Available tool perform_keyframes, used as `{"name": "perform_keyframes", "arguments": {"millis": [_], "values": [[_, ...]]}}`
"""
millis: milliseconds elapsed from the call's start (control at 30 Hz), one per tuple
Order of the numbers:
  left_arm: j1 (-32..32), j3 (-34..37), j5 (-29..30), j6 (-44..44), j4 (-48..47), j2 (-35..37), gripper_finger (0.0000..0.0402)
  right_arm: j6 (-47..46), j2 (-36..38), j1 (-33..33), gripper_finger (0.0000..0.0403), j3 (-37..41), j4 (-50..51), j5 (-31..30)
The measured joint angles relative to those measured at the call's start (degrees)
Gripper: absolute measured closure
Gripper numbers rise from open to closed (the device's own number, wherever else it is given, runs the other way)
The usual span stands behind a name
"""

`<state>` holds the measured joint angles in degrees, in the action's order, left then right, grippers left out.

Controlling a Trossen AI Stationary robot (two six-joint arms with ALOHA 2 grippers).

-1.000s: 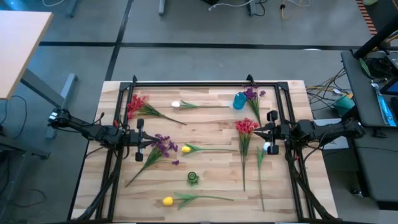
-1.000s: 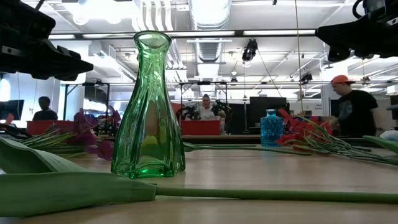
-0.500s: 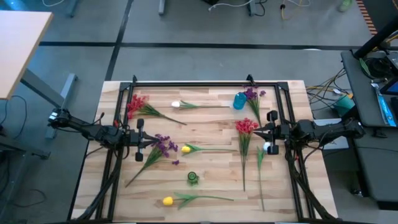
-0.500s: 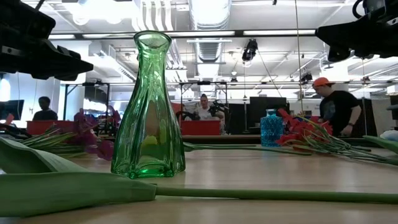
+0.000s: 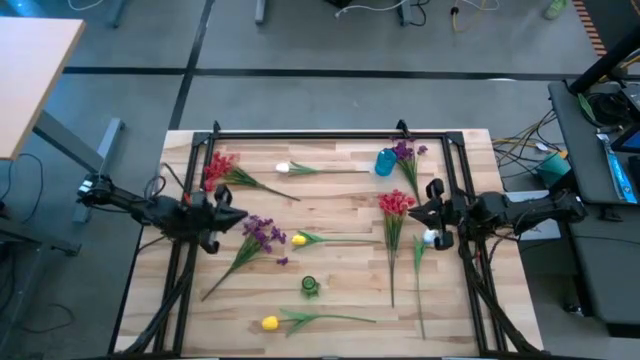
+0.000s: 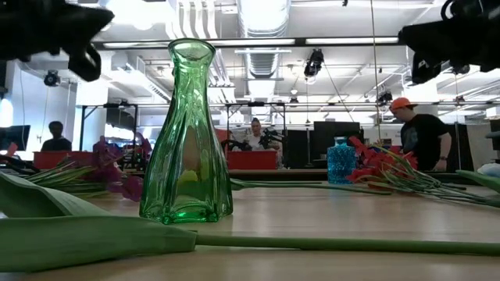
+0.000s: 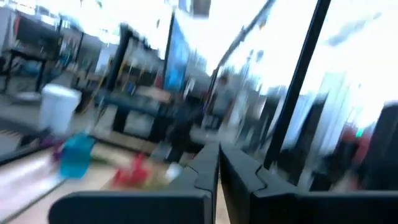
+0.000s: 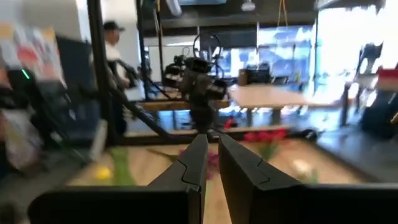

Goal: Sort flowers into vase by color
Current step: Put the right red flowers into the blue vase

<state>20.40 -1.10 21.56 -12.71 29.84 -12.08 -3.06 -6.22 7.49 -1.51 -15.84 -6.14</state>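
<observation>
Moved: left gripper [image 5: 222, 208] swings from its earlier pose, fingers closed, empty.
Right gripper [image 5: 428, 213]: nearly closed, empty.
Risk: closed fingers could push the purple-cluster artificial flower [image 5: 262, 232] aside.

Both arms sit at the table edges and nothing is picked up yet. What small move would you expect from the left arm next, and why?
Probably open the left claw and lower it toward the purple flowers right beside it. That claw is shut and empty, held above the table. The flowers all lie flat, and the green vase stands empty nearby. The right claw waits, shut, near the red flowers.
</observation>
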Motion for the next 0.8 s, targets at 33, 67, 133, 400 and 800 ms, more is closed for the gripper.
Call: {"name": "perform_keyframes", "arguments": {"millis": [33,67,133,400,800], "values": [[0.0,0.0,-0.1,-0.4,2.7,0.0,0.0402,-2.5,-0.2,0.0,0.0369,-1.2,0.8,-0.4],[0.0,0.0,-0.1,-0.3,5.3,0.0,0.0402,-4.8,-0.5,0.0,0.0369,-2.8,2.2,-0.6],[0.0,0.0,-1.7,1.3,10.6,-0.3,0.0402,-10.6,-1.8,0.0,0.0369,-6.2,6.1,-1.3],[0.0,-1.7,-2.6,-8.1,15.7,-10.8,0.0402,-46.7,-13.5,0.0,0.0369,-22.4,43.2,-8.9],[-0.1,-31.6,9.2,-8.6,-28.6,-30.6,0.0402,-60.1,-31.8,0.0,0.0369,-36.0,61.0,-2.8]]}}
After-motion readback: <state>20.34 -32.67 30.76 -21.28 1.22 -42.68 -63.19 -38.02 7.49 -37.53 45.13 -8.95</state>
